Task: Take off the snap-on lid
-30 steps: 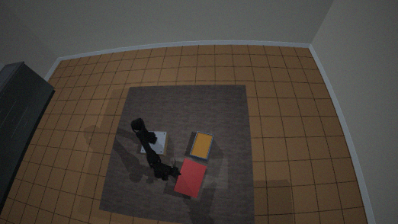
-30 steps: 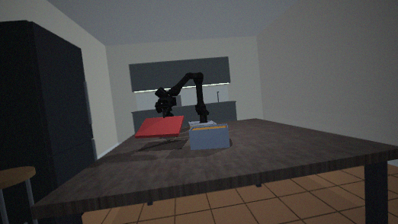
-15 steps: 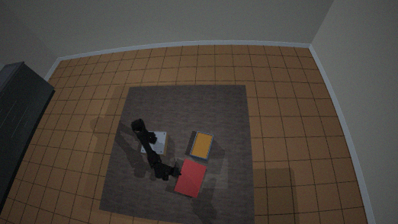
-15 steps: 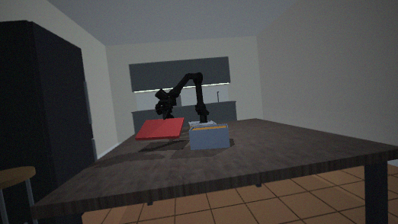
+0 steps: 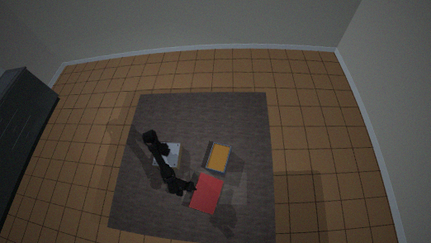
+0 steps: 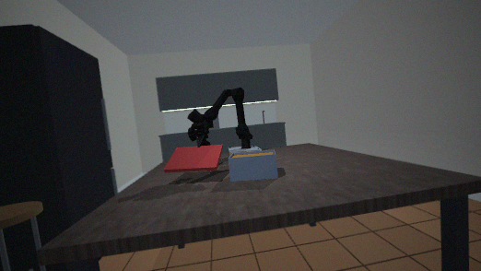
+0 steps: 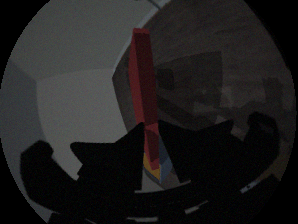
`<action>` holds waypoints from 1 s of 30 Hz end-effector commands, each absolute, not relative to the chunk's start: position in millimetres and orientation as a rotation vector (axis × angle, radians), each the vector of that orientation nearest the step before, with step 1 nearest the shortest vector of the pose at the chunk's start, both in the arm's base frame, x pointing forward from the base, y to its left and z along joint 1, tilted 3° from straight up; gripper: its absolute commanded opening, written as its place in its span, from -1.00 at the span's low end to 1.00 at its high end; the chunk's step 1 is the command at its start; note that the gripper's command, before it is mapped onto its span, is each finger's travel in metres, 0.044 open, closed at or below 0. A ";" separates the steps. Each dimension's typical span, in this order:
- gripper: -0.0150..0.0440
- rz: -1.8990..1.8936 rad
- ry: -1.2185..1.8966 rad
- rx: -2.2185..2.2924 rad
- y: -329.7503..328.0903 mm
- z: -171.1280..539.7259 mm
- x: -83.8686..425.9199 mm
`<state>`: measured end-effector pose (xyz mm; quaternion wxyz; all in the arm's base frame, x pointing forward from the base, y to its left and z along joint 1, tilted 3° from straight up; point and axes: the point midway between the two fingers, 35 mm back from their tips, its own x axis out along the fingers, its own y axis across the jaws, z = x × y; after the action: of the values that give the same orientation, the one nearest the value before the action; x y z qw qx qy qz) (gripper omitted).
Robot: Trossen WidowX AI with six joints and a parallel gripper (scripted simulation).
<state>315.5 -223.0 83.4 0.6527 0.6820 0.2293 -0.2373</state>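
Note:
The red lid (image 5: 207,193) (image 6: 194,158) (image 7: 142,80) is off the box and held in the air above the table, beside the box. It is tilted, its far edge lower than the edge at the gripper in the exterior view. My gripper (image 5: 196,188) (image 6: 201,146) (image 7: 150,123) is shut on the lid's edge nearest the arm. The storage box (image 5: 210,169) (image 6: 253,168) is blue-grey and stands upright and open on the table, with an orange-yellow inside (image 5: 219,158). The lid's underside is mostly hidden.
The dark wooden table (image 5: 243,120) (image 6: 322,184) carries the box and the arm's light base plate (image 5: 175,150), which is behind the box in the exterior view. The box stands close to the lid's side. Shadows of lid and arm fall on the table.

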 end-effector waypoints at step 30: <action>-0.49 -0.541 0.524 1.554 -221.5 54.8 316.0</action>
<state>316.0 -221.9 59.1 0.6525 0.6821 0.2295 -0.2373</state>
